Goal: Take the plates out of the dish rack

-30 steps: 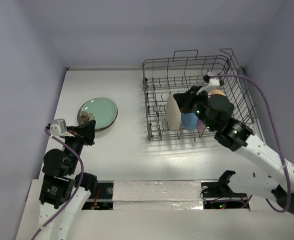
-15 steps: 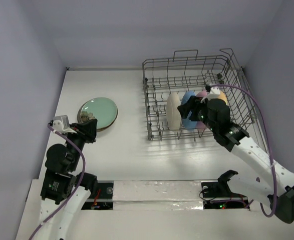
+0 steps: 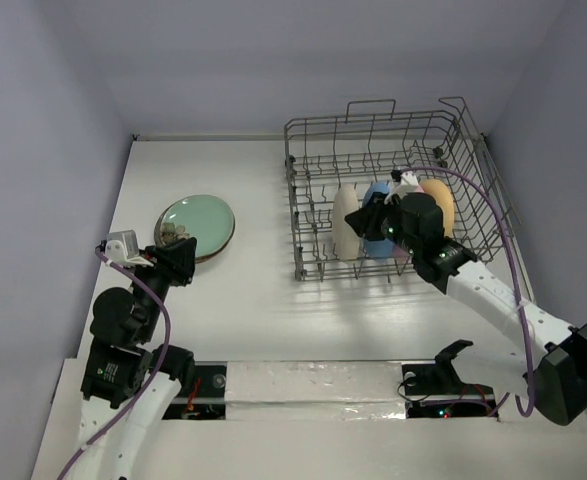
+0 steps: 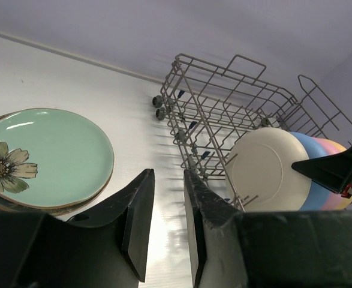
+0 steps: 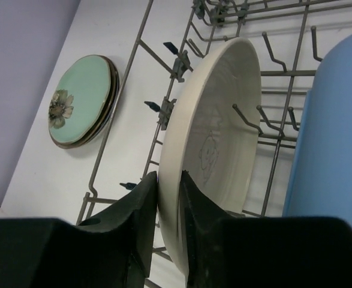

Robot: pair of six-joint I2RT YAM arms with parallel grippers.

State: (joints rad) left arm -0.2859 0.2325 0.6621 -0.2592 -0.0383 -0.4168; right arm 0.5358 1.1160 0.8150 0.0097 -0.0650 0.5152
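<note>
The grey wire dish rack [image 3: 473,170] stands at the right and holds a cream plate [image 3: 346,222], a sky blue plate [image 3: 375,200] and an orange-yellow plate [image 3: 439,205] on edge; the pink plate is mostly hidden by my arm. My right gripper [image 3: 369,222] is shut on the near rim of the cream plate [image 5: 223,120], with one finger on each face [image 5: 170,177]. The plate still stands in the rack. My left gripper [image 3: 178,255] is open and empty [image 4: 168,174], above the table near the mint green plate [image 3: 197,225] that tops a stack.
The stack under the mint green plate [image 4: 50,156] lies on the table left of the rack [image 4: 223,96]. The sky blue plate [image 5: 337,132] stands just right of the cream one. Walls close in the table at the back and both sides.
My right gripper has moved down onto the cream plate's rim. The left arm has barely moved.
</note>
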